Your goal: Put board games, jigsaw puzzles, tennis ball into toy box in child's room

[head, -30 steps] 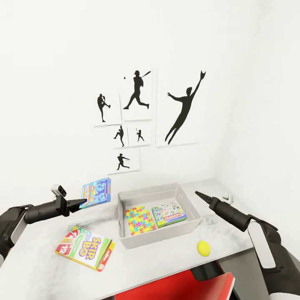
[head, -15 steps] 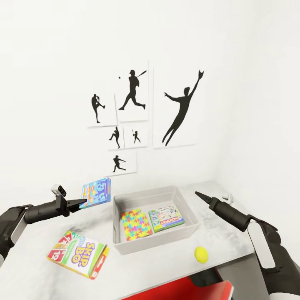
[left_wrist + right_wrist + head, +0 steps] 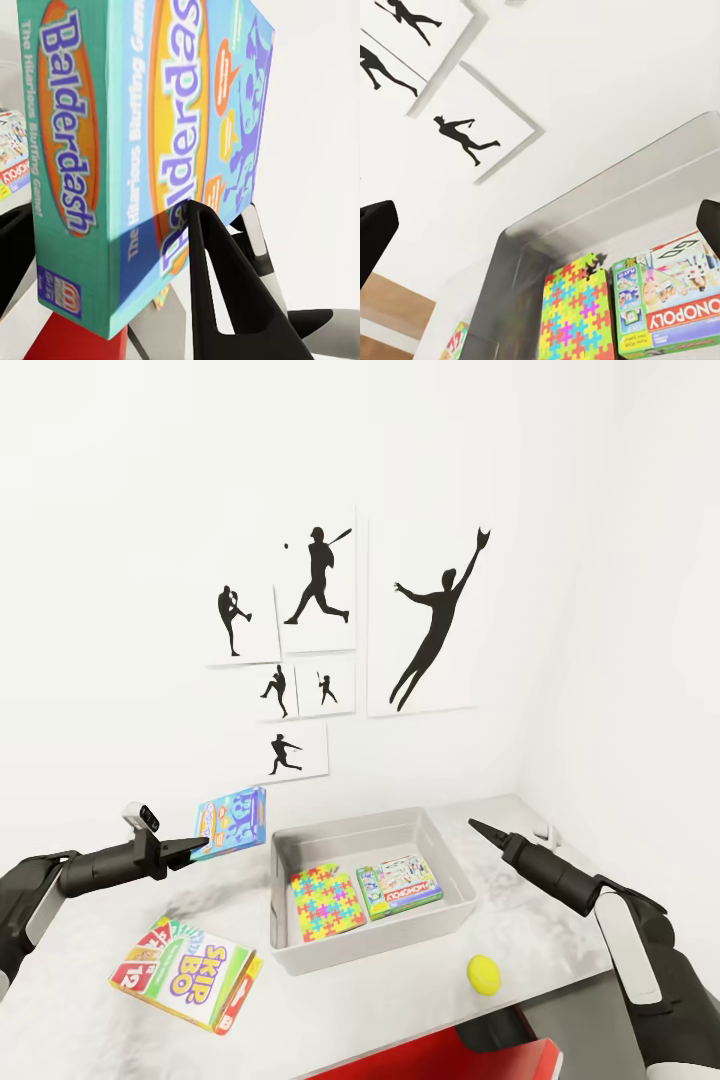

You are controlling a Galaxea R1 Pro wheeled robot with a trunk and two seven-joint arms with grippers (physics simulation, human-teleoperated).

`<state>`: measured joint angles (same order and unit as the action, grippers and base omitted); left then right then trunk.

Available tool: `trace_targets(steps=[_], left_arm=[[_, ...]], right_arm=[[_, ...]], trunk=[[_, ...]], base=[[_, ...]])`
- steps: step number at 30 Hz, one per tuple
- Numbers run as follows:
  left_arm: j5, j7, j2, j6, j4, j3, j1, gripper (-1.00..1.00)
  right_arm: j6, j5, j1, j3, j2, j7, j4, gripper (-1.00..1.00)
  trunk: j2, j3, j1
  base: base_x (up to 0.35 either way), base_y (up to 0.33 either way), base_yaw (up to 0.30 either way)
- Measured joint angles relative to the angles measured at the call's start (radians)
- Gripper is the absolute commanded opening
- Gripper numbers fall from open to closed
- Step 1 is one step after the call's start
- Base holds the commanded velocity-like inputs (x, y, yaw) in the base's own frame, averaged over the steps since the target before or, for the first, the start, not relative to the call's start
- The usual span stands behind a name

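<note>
My left gripper point(image 3: 197, 847) is shut on the lower edge of a blue Balderdash board game point(image 3: 232, 820), holding it upright in the air left of the grey toy box point(image 3: 345, 826). In the left wrist view the game point(image 3: 150, 135) sits between black fingers point(image 3: 217, 285). Inside the toy box lie a colourful jigsaw puzzle point(image 3: 328, 901) and a Monopoly game point(image 3: 400, 884). A Skip-Bo game point(image 3: 185, 972) lies flat on the table, front left. The yellow tennis ball point(image 3: 484, 974) rests in front of the box's right corner. My right gripper point(image 3: 475, 826) hovers open and empty at the box's right.
The white table point(image 3: 520, 920) stands in a corner, with walls behind it and to its right. Baseball silhouette posters point(image 3: 420, 620) hang on the back wall. A red chair point(image 3: 450, 1060) is tucked under the table's front edge.
The whole picture has shifted slightly, so the camera has moved. Both arms keep their pose, and the Balderdash game stays in the left gripper.
</note>
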<state>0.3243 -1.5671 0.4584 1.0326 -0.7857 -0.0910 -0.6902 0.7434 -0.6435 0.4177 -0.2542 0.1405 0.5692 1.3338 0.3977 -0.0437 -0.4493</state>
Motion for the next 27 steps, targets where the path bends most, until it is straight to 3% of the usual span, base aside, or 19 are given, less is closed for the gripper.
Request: trace_targets(steps=[7, 11, 12, 16, 17, 18, 20, 24, 27], left_arm=[[-0.003, 0.000, -0.004, -0.001, 0.000, 0.009, 0.000, -1.00], [-0.007, 0.028, -0.036, -0.002, 0.003, 0.033, -0.001, -1.00], [-0.011, 0.068, -0.064, -0.001, 0.003, 0.041, -0.003, -1.00], [-0.008, 0.172, -0.132, 0.005, 0.002, 0.045, -0.035, -1.00], [-0.021, 0.231, -0.169, 0.003, 0.006, 0.048, -0.065, -1.00], [-0.015, 0.255, -0.184, 0.007, 0.007, 0.048, -0.076, -1.00], [-0.034, 0.336, -0.230, 0.008, 0.010, 0.050, -0.099, -1.00], [-0.041, 0.426, -0.287, 0.010, 0.011, 0.051, -0.115, -1.00], [-0.042, 0.458, -0.315, 0.011, 0.011, 0.051, -0.120, -1.00]], right_arm=[[0.001, -0.004, 0.000, -0.002, 0.004, 0.000, -0.001, 1.00], [0.002, -0.006, 0.000, -0.002, 0.010, 0.000, -0.001, 1.00], [0.001, -0.007, 0.000, -0.002, 0.012, 0.000, -0.001, 1.00], [0.002, -0.006, 0.000, -0.004, 0.015, 0.000, -0.002, 1.00], [0.002, -0.007, 0.000, -0.010, 0.016, 0.000, -0.002, 1.00], [0.002, -0.007, 0.000, -0.014, 0.016, 0.000, -0.002, 1.00], [0.003, -0.007, 0.000, -0.031, 0.016, 0.000, -0.002, 1.00], [0.003, -0.006, 0.000, -0.044, 0.016, 0.000, -0.002, 1.00], [0.002, -0.006, 0.000, -0.048, 0.016, 0.000, -0.002, 1.00]], trunk=[[0.000, 0.000, 0.000], [0.000, 0.000, 0.000], [0.000, 0.000, 0.000], [0.000, 0.000, 0.000], [0.000, 0.000, 0.000], [0.000, 0.000, 0.000], [0.000, 0.000, 0.000], [0.000, 0.000, 0.000], [0.000, 0.000, 0.000]], base=[[0.000, 0.000, 0.000], [0.000, 0.000, 0.000], [0.000, 0.000, 0.000], [0.000, 0.000, 0.000], [0.000, 0.000, 0.000], [0.000, 0.000, 0.000], [0.000, 0.000, 0.000], [0.000, 0.000, 0.000], [0.000, 0.000, 0.000]])
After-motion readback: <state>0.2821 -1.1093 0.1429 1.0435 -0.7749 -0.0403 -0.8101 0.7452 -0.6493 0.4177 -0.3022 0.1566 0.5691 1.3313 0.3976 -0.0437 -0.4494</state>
